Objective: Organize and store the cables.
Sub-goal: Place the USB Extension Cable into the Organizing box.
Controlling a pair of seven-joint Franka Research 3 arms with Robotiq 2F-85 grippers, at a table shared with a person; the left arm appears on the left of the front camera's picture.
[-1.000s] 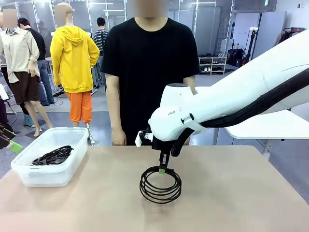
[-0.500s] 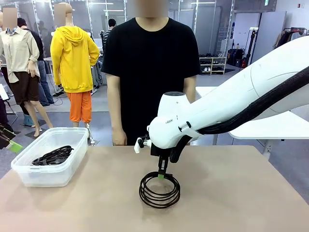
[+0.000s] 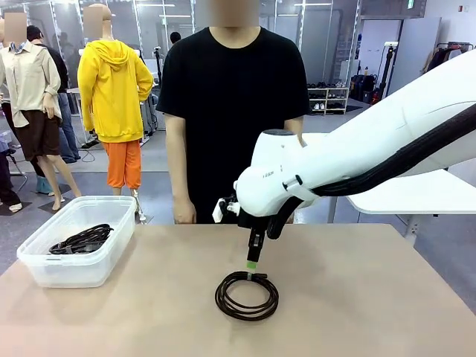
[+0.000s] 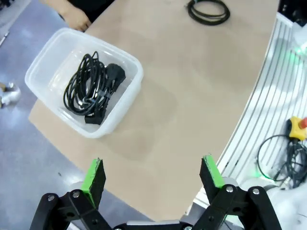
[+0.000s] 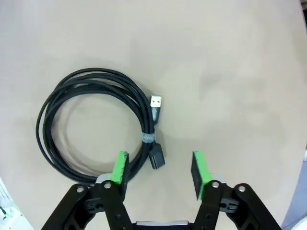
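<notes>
Lying flat under the spread right pincer (image 5: 159, 173), coiled cable (image 5: 96, 125), metal plug visible.

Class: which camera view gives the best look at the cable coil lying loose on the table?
The right wrist view: the coil lies close, from above, its plug ends and binding wrap plain. The front view shows it flattened and oblique. The left wrist view shows it small, far off.

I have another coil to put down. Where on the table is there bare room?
Bare tabletop lies between the clear bin and the coiled cable, and again from that coil to the table's right edge. It is crowded at the middle, where the right gripper hangs just above the coil, and inside the bin, which holds a cable bundle.
</notes>
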